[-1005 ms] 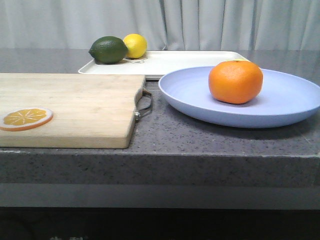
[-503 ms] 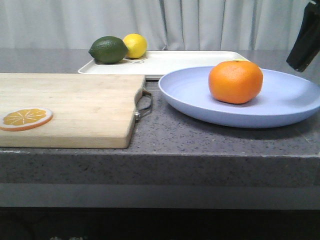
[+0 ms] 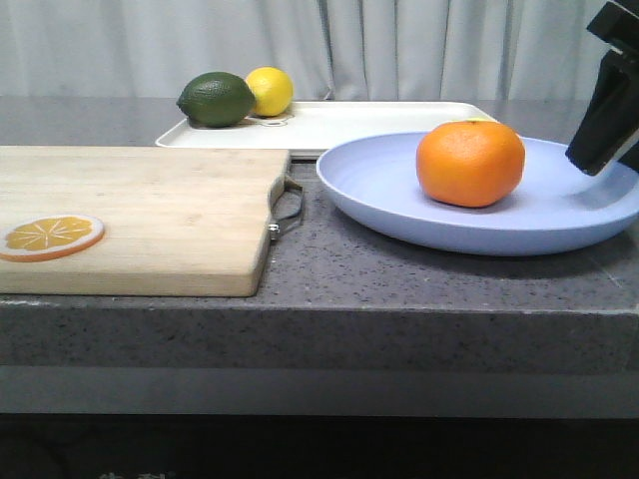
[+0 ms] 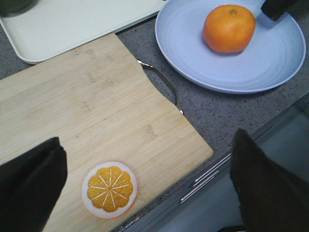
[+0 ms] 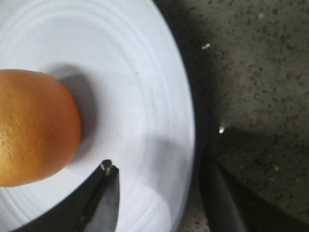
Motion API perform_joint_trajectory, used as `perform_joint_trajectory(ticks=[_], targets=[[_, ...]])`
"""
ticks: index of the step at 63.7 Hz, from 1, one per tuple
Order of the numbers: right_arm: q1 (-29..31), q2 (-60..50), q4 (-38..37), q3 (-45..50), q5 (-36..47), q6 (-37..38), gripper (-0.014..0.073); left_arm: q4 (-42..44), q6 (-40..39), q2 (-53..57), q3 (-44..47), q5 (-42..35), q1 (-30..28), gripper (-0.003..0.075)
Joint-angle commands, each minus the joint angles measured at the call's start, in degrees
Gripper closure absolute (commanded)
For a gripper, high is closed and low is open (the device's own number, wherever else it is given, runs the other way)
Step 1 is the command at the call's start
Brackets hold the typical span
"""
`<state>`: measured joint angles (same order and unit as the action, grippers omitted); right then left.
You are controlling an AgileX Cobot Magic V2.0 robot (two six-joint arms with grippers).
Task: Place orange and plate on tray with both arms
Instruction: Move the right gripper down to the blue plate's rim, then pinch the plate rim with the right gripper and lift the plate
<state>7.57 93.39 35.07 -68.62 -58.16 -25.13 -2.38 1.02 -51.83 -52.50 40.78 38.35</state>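
We think this is a staged kitchen scene, probably inside a lab. We see a dark speckled stone counter (image 3: 419, 274) like in a kitchen, and on it a wooden cutting board (image 3: 150, 215) with a metal handle, a plate (image 3: 399, 195) with an orange (image 3: 470, 163), and a tray (image 3: 369, 120) with a lemon (image 3: 271, 91) and a green fruit (image 3: 217, 99). But a plain grey curtain (image 3: 399, 45) closes the far side, and we see a black robot arm (image 3: 609, 100) at the right.
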Motion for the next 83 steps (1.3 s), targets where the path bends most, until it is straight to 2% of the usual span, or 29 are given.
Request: perform_joint_trajectory(ticks=[1, 24, 40, 57, 72, 83], targets=[[0.2, -2.0, 2.6, -1.9, 0.5, -0.9, 0.0257, -0.3, -0.4, 0.4, -1.6, -4.3, -0.1, 0.0057], [0.1, 0.5, 2.6, -1.9, 0.0, -0.9, 0.0272, -0.3, -0.4, 0.4, -1.6, -4.3, -0.1, 0.0057], [0.1, 0.5, 2.6, -2.0, 1.0, -0.9, 0.0503, -0.3, -0.4, 0.4, -1.6, -4.3, -0.1, 0.0057], [0.2, 0.5, 2.6, -2.0, 1.0, -0.9, 0.0656, -0.3, -0.4, 0.4, -1.6, -4.3, -0.1, 0.0057], [0.4, 0.5, 2.6, -2.4, -0.9, -0.8, 0.0661, -0.3, -0.4, 0.4, -1.6, -4.3, -0.1, 0.0057], [0.4, 0.5, 2.6, -5.9, -3.3, -0.8, 0.0661, -0.3, -0.4, 0.4, -1.6, -4.8, -0.1, 0.0057]])
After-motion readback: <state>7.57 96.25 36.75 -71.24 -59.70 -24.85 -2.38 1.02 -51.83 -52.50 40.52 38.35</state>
